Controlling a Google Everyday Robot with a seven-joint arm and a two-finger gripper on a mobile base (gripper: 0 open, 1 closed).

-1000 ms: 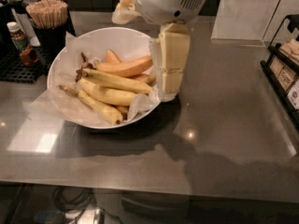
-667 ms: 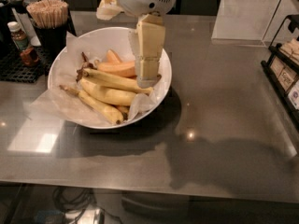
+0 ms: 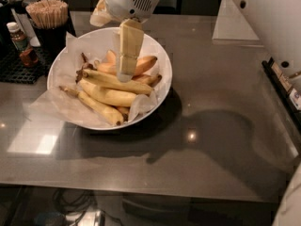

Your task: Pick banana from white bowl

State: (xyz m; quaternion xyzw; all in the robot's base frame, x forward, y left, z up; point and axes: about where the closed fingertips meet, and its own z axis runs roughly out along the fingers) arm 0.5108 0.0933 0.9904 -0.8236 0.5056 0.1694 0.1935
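The white bowl (image 3: 157, 55) stands on the grey table at the upper left, lined with crinkled paper and holding several bananas. The banana (image 3: 110, 80), long, slim and olive-yellow with a dark stem at its left end, lies across the top of the pile. A plumper yellow banana (image 3: 107, 97) lies just in front of it, and orange-tinted ones (image 3: 143, 62) lie behind. My gripper (image 3: 123, 73) hangs tilted from the white wrist (image 3: 129, 1) over the middle of the bowl. Its tip is at, or just above, the slim banana.
A black holder of wooden sticks (image 3: 48, 14), a small sauce bottle (image 3: 21, 40) and a black mat (image 3: 19, 67) stand left of the bowl. A white sign stand (image 3: 235, 20) is at the back right. A dark rack (image 3: 284, 86) lines the right edge.
My gripper has moved left from the bowl's right rim to over the middle of the banana pile. The bananas have not shifted.
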